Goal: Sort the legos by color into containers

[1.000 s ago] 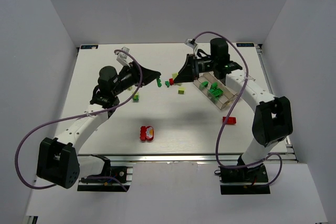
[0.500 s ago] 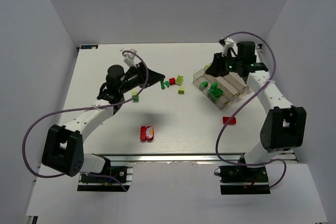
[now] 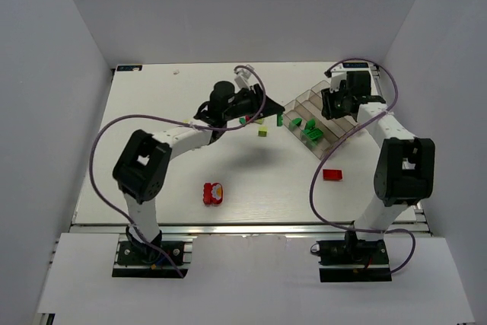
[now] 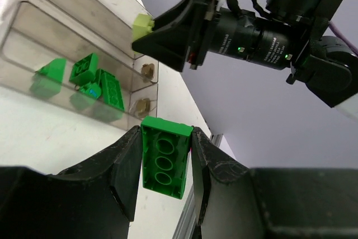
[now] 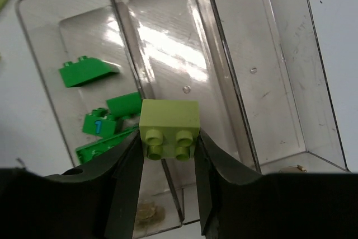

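Pinching a green brick (image 4: 164, 158), the left fingers (image 4: 126, 172) hang near the clear organiser tray (image 5: 268, 71); the right fingers (image 5: 126, 177) clamp a pale yellow-green brick (image 5: 169, 127) above its compartments, one of which holds several green bricks (image 5: 89, 73)

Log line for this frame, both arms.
left fingers: shut on green brick | right fingers: shut on yellow-green brick, over tray | tray: green bricks in one outer compartment | unsorted: red brick
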